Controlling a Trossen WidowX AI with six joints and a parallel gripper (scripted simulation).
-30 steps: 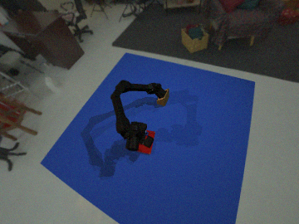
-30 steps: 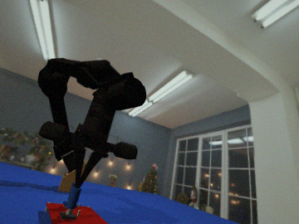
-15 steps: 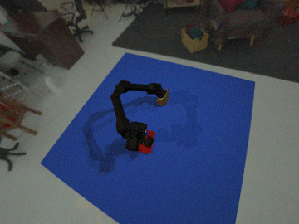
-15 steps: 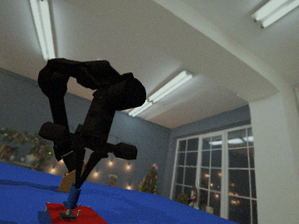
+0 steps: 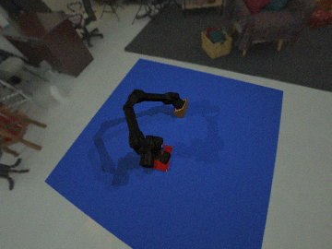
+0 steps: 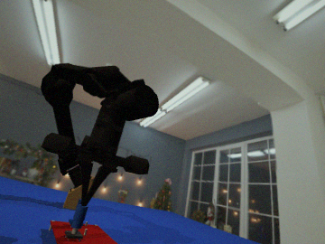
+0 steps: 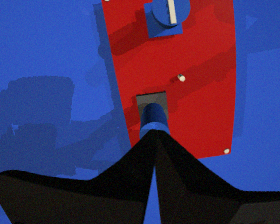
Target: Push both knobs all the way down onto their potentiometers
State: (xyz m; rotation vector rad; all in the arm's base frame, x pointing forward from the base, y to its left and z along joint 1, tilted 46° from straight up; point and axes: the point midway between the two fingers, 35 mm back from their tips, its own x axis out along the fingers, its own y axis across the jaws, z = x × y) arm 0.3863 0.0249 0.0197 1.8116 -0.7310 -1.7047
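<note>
1. Red board [image 5: 161,166] [image 6: 100,237] [image 7: 207,112] is standing on the blue mat [image 5: 240,136] [image 6: 23,214] [image 7: 45,45], under the arm.
2. Gripper [image 5: 164,157] [image 6: 84,204] [image 7: 155,136] is closed, gripping nothing; tips are meeting at the top of the near blue knob [image 6: 79,215] [image 7: 154,112].
3. Knob's looking stiff and light, probably sliding tight on its shaft. No grasp needed: push top centre, straight down.
4. Potentiometer [image 6: 72,233] [image 7: 144,101] underneath is likely the fragile bit; side load could be breaking it loose.
5. Far knob [image 7: 181,11] is sitting over its own blue base; can't tell if seated.
</note>
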